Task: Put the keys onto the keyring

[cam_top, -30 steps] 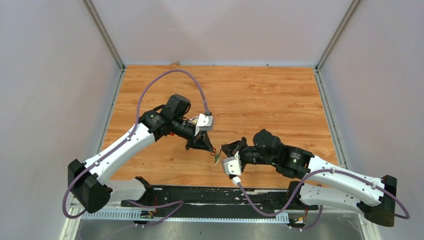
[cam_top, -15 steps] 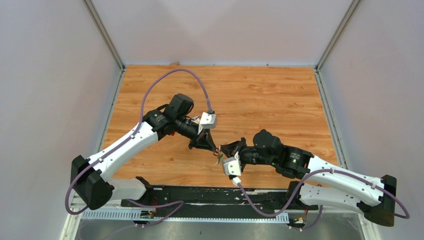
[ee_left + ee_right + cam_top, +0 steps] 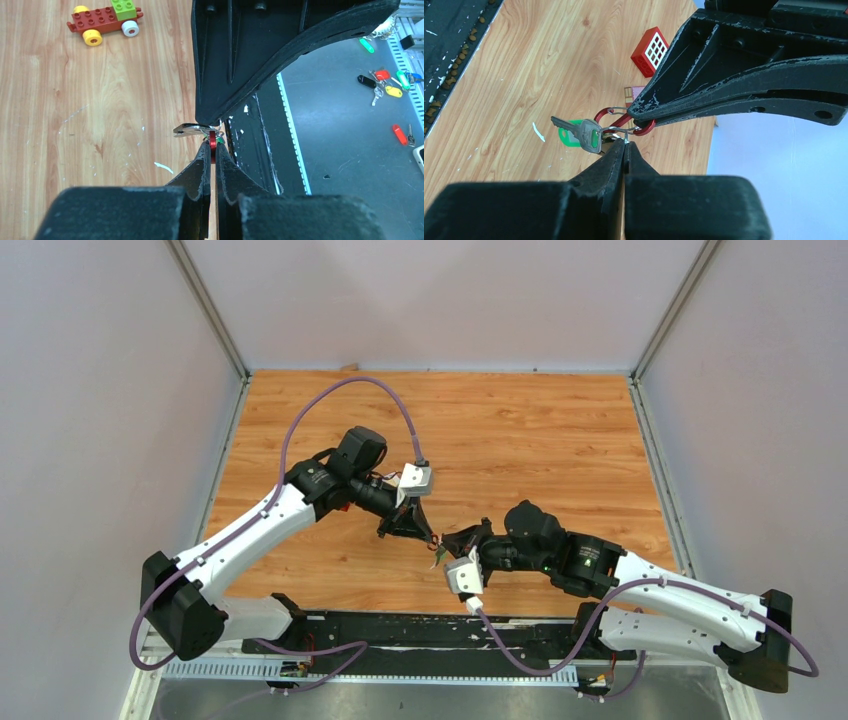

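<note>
**Two Claws Meeting Tip to Tip Over a Red Keyring**

The left arm (image 3: 250, 535) is angling up from its base at the near-left corner and bending inward over the wooden desk (image 3: 540, 430). The right arm (image 3: 690, 595) is lying low from the near right, its wrist pointing left. Their claws are meeting above the near middle of the desk.

The left claw (image 3: 212, 150) is pinching the red keyring (image 3: 212, 141), its jaws almost together on the loop. The right claw (image 3: 624, 147) is pressing its jaws together with barely a gap, on the thin wire beside the green-headed key (image 3: 583, 135). That key is hanging just beside the keyring with its blade pointing away from it; whether it is threaded on cannot be told.

Only the right wrist view is showing a red box with a white grid face (image 3: 651, 50) lying on the desk, its contents unseen. Only the left wrist view is showing a toy block car (image 3: 105, 21) farther off, and loose coloured keys (image 3: 385, 82) scattered on a grey surface past the desk's edge. From overhead the key is showing as a mere green speck.
</note>
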